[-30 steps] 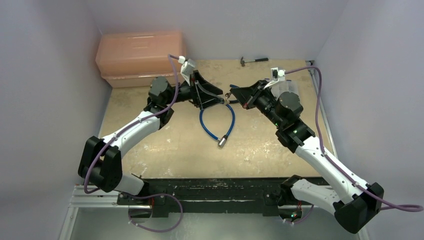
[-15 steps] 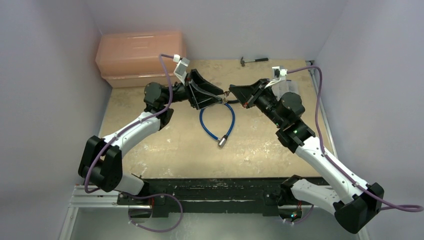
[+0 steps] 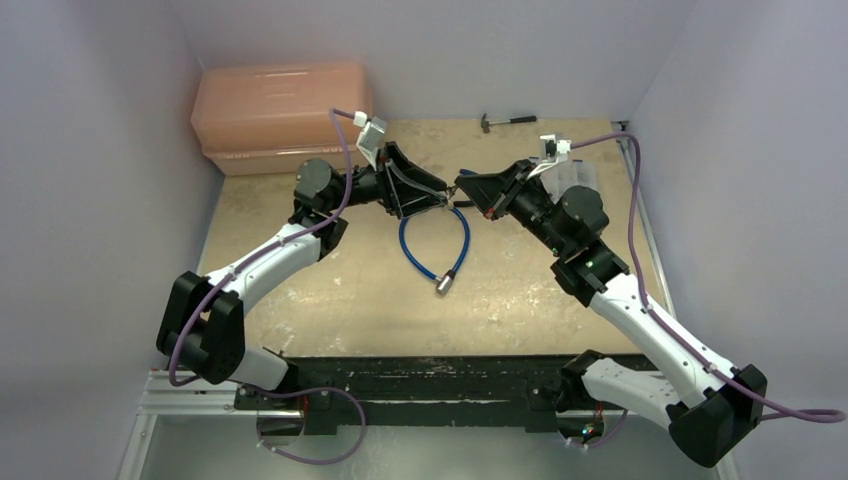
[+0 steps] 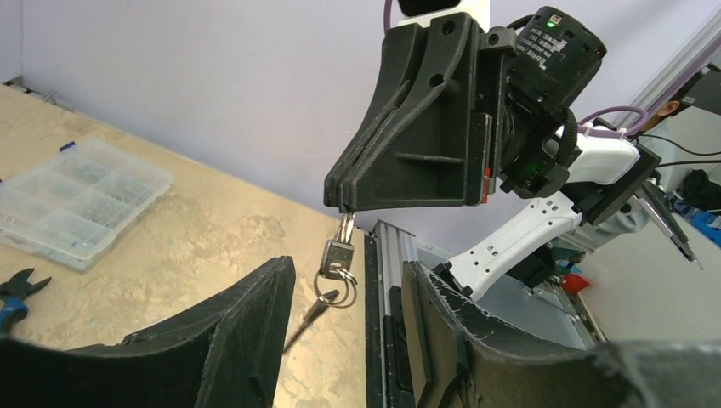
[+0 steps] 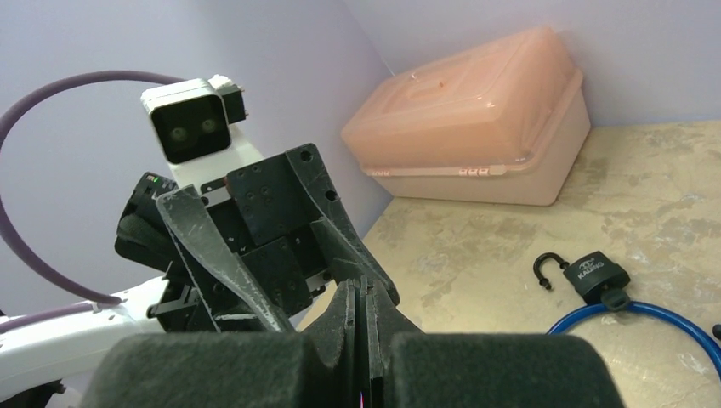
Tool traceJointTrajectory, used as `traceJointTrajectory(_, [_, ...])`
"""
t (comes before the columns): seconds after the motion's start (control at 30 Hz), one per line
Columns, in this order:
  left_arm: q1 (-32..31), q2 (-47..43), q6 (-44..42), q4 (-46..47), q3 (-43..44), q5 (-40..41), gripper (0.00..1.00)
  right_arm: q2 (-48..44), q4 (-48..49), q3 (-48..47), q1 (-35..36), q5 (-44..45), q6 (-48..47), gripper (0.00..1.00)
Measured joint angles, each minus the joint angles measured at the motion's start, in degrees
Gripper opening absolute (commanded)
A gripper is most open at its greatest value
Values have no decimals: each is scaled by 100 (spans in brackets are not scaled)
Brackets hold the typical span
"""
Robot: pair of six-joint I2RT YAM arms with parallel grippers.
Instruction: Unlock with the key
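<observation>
Left wrist view, mid-frame: the key (image 4: 338,253) is pinched by its shaft in the closed right end effector (image 4: 343,204), ring dangling below, with the left end effector (image 4: 349,268) spread partway and empty around it. The padlock (image 5: 595,274) is seen lying unheld on the desk (image 5: 476,246), lower right of the right wrist view. A drop is judged likely if the swinging key is gripped off-centre at a handover, and the loose padlock could be shoved aside at insertion.
</observation>
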State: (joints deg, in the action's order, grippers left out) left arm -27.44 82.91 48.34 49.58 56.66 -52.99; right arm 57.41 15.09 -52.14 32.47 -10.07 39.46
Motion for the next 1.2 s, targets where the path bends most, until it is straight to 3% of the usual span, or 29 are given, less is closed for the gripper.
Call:
traceJointTrajectory(0.23, [0,0,-15,-131,0,9,39,0,74,2,2,-33,4,0])
traceJointTrajectory(0.6, [0,22,57,-31,0,-35,39,50,140,15,2,-149,44,0])
traceJointTrajectory(0.83, [-7,66,61,7,0,-85,32,70,214,15,2,-146,63,0])
traceJointTrajectory(1.2, [-50,107,61,7,11,-127,30,131,273,15,4,-149,72,0])
